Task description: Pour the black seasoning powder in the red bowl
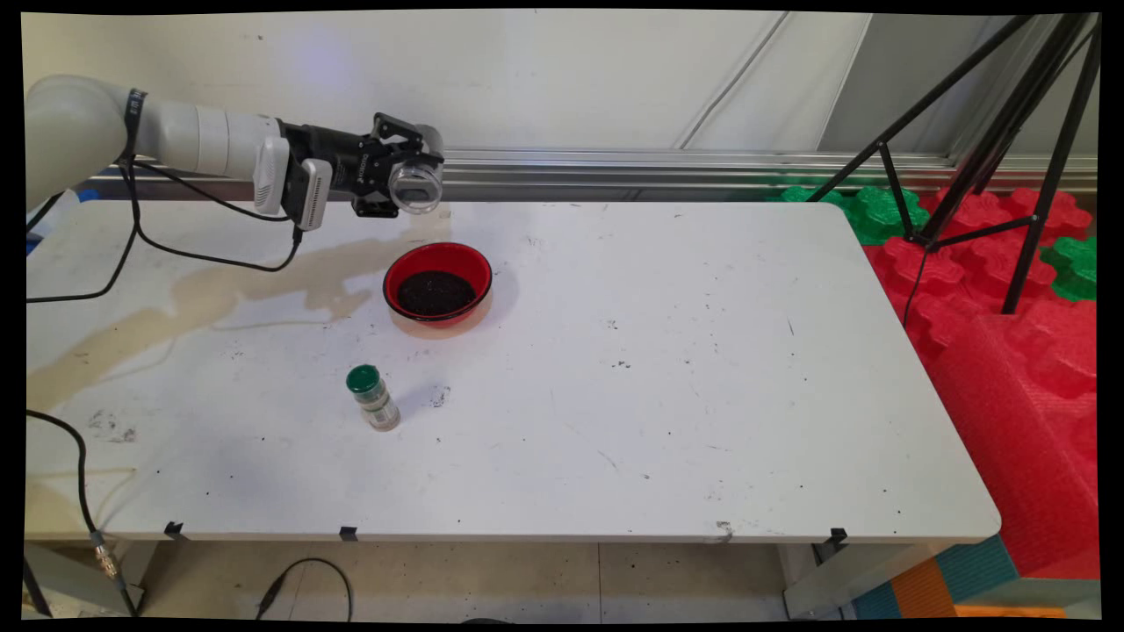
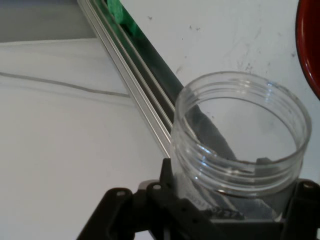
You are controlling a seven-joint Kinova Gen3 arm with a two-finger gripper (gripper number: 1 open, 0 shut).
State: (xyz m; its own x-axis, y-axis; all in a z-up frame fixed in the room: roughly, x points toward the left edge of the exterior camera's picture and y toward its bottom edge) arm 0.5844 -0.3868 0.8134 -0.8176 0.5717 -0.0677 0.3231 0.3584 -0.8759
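The clear plastic jar hangs in the air above the table's far left part, clamped between the fingers of the black gripper; it lies tipped on its side, its threaded mouth open and lidless, and through its wall nothing shows inside; just below and a touch to the right sits the red bowl on the white table, its bottom covered with a dark, grainy heap; jar and bowl are apart, the jar well above the rim; nearer the front edge stands a small spice bottle with a green cap, upright, well apart from the bowl; off the table's right side lie red and green foam blocks, with a black tripod standing over them.
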